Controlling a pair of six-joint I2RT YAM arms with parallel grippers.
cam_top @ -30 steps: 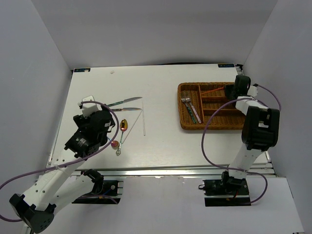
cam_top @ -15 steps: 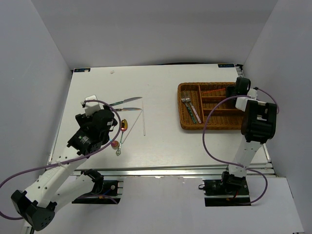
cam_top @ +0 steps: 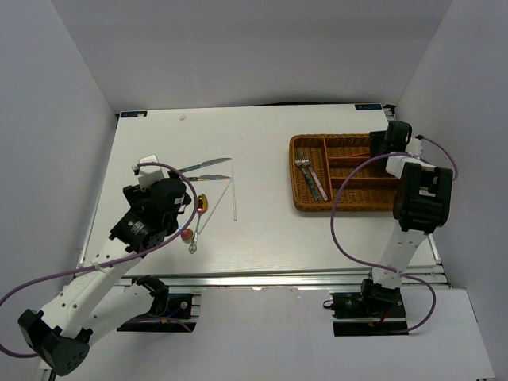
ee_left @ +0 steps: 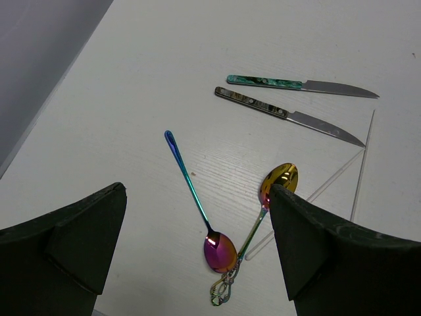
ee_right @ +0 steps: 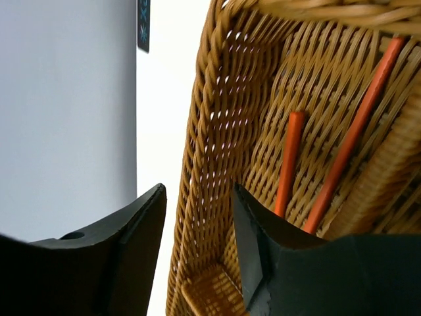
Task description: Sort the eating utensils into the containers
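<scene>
On the white table lie two knives (ee_left: 289,83) (ee_left: 283,113), a gold spoon (ee_left: 279,181), a red-bowled spoon (ee_left: 220,252) and two white chopsticks (ee_left: 363,164). My left gripper (ee_left: 197,253) hangs open above the two spoons and holds nothing. In the top view it (cam_top: 181,208) is at the left, beside the spoons (cam_top: 201,203). The wicker tray (cam_top: 295,178) holds forks (cam_top: 305,167) in its crosswise section. Two red chopsticks (ee_right: 289,164) lie loose in its far slot. My right gripper (ee_right: 197,243) is open and straddles the tray's end wall (ee_right: 210,131).
White walls enclose the table on three sides. The tray sits at the back right, close to the right wall. The right arm (cam_top: 421,198) stands over the tray's right end, and a purple cable (cam_top: 337,222) loops beside it.
My right gripper has opened and let go of a red chopstick, which now lies in the tray's far slot. The left arm has shifted slightly, still open.
</scene>
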